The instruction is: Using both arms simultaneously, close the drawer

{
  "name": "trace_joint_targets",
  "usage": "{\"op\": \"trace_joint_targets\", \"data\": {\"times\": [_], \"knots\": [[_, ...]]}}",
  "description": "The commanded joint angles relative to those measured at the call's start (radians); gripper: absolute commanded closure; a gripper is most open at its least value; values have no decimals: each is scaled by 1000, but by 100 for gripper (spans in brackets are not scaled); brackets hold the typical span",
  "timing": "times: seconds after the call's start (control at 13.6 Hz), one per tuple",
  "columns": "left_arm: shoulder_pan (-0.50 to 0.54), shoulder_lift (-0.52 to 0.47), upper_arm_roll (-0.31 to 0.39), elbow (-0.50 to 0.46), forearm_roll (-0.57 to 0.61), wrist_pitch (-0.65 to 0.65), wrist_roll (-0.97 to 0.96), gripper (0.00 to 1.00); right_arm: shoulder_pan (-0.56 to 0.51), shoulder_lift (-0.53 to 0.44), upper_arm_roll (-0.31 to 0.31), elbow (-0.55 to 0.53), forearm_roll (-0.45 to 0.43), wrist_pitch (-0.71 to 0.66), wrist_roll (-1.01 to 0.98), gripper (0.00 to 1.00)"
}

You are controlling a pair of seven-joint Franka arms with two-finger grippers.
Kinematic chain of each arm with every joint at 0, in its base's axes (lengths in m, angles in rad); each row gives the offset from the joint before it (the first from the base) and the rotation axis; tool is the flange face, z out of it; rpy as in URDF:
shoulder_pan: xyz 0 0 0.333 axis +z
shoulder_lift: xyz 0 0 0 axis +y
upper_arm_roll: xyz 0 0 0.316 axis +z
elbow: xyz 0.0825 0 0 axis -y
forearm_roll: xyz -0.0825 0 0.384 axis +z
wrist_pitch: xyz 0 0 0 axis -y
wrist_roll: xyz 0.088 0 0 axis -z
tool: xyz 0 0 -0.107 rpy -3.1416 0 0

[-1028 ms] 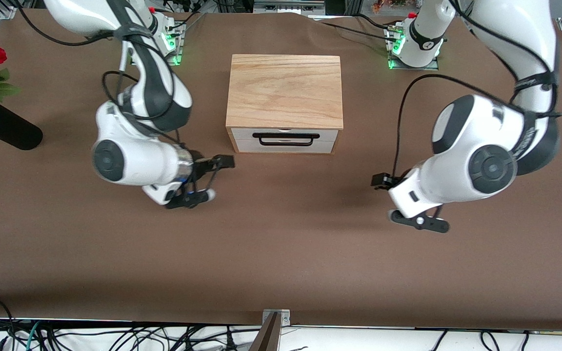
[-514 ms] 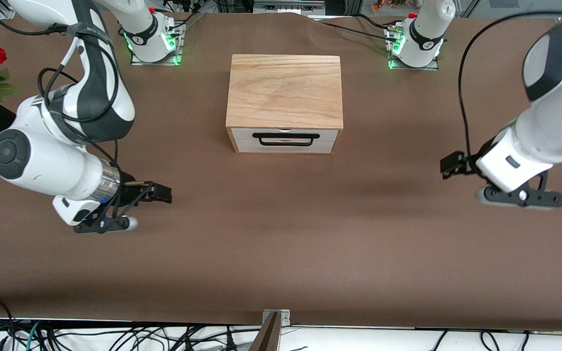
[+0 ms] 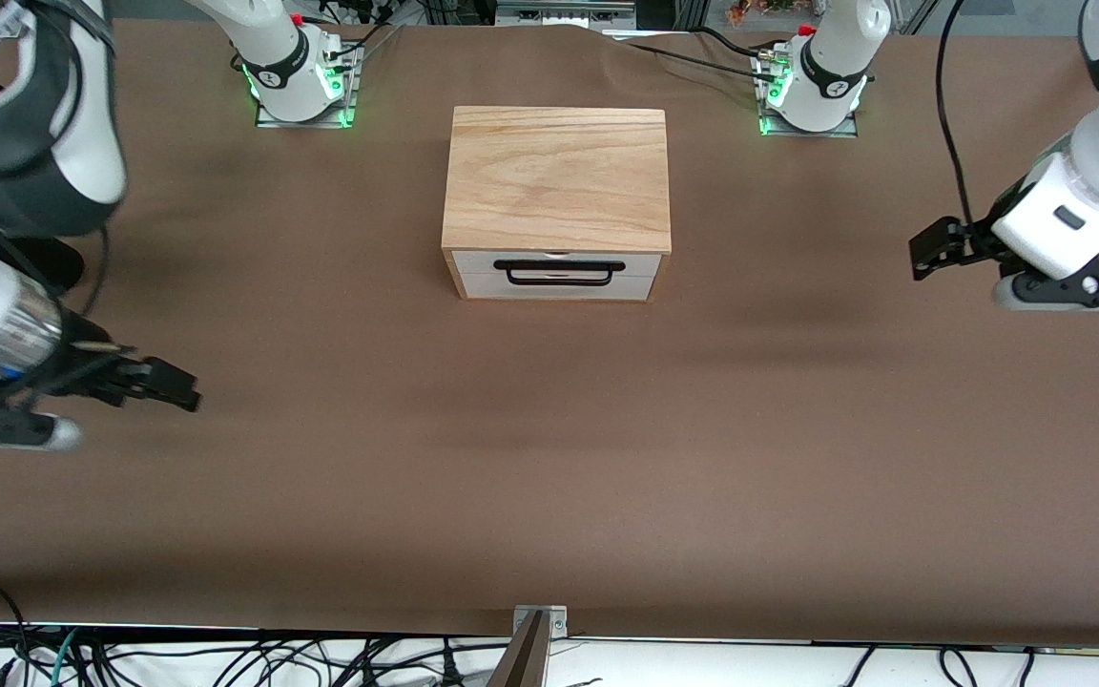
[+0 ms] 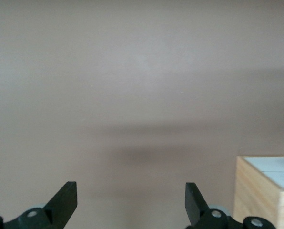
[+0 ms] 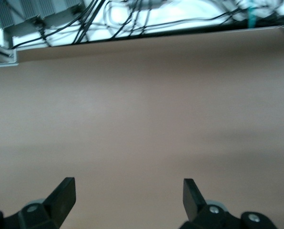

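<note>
The drawer [image 3: 555, 272] shows its white front panel and black wire handle [image 3: 559, 271]. It sits pushed into the light wooden casing [image 3: 557, 176], with no wood inside showing. My right gripper [image 3: 173, 386] is open and empty above the table near the right arm's end, well away from the drawer. My left gripper [image 3: 926, 253] is open and empty above the table near the left arm's end. The left wrist view shows the left gripper [image 4: 130, 205] open, with a casing corner [image 4: 263, 191] in view. The right wrist view shows the right gripper [image 5: 127, 198] open over bare table.
A black vase [image 3: 51, 264] stands near the right arm's end, mostly hidden by the right arm. The brown table [image 3: 549, 458] stretches wide between the drawer and the front camera. Cables [image 5: 132, 14] lie past the table edge in the right wrist view.
Both arms have swung outward from beside the drawer front toward their own ends of the table. The drawer has not moved.
</note>
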Motion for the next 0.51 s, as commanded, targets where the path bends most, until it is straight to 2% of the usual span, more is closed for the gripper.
{"op": "trace_joint_targets", "data": {"times": [0.0,0.15,0.22,0.44], "knots": [[80,-132,-19,-171,-31,59,104,0,-74,-119,110,-117,-136,4,1,0],[82,-129,-19,-168,-31,58,106,0,-195,-204,239,-216,-178,4,0,0],[80,-128,-21,-163,-29,47,104,0,-215,-236,258,-261,-178,4,-6,0],[75,-99,-25,-127,-29,36,90,0,-220,-308,260,-347,-179,-8,-58,0]]}}
